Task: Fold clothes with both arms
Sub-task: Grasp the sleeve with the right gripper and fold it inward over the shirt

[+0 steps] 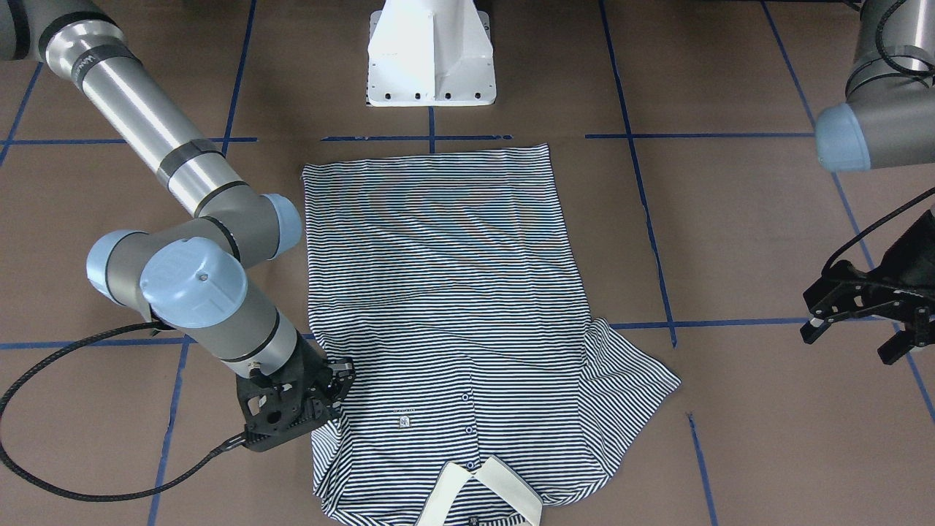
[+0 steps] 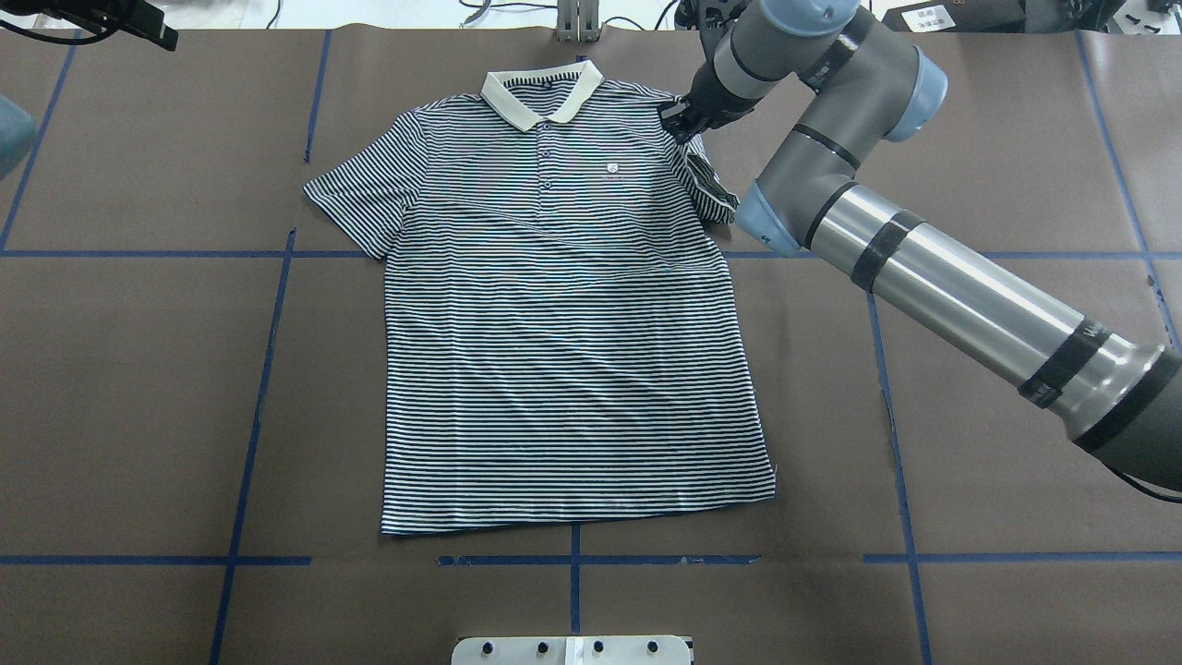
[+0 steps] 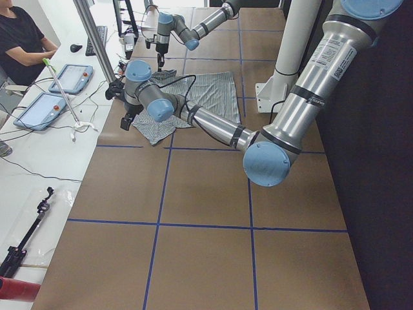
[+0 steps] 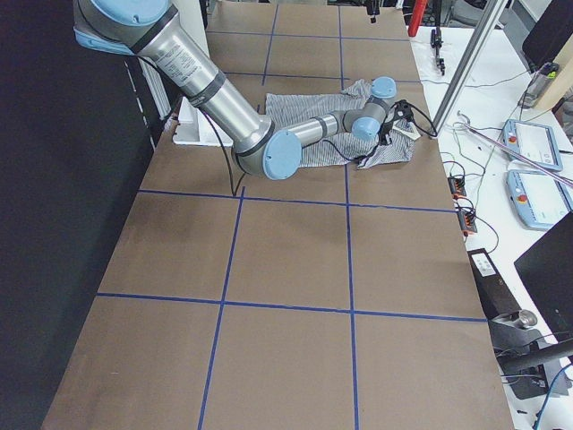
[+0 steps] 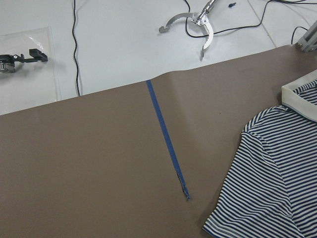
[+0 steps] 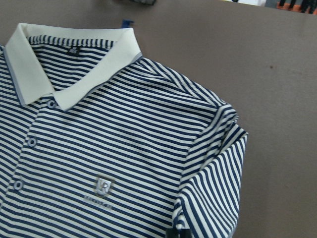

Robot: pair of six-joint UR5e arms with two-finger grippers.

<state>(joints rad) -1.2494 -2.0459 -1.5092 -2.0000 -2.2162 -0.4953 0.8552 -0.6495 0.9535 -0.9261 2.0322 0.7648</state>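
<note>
The striped polo shirt (image 2: 563,351) lies flat and face up on the brown table, with its cream collar (image 2: 540,92) at the far edge. It also shows in the front-facing view (image 1: 453,292). My right gripper (image 1: 336,387) is down at the shirt's right sleeve (image 6: 213,173), which is bunched and folded in toward the body. The stripes converge on a dark fingertip at the bottom of the right wrist view, so the gripper looks shut on the sleeve. My left gripper (image 1: 855,340) is open and empty, above the table well to the left of the other, flat sleeve (image 1: 628,387).
The white pedestal base (image 1: 431,55) stands at the robot's side of the table. Blue tape lines (image 2: 277,305) grid the brown cover. A white bench with cables and tools (image 5: 190,22) runs beyond the far edge, where a person (image 3: 22,39) sits by tablets.
</note>
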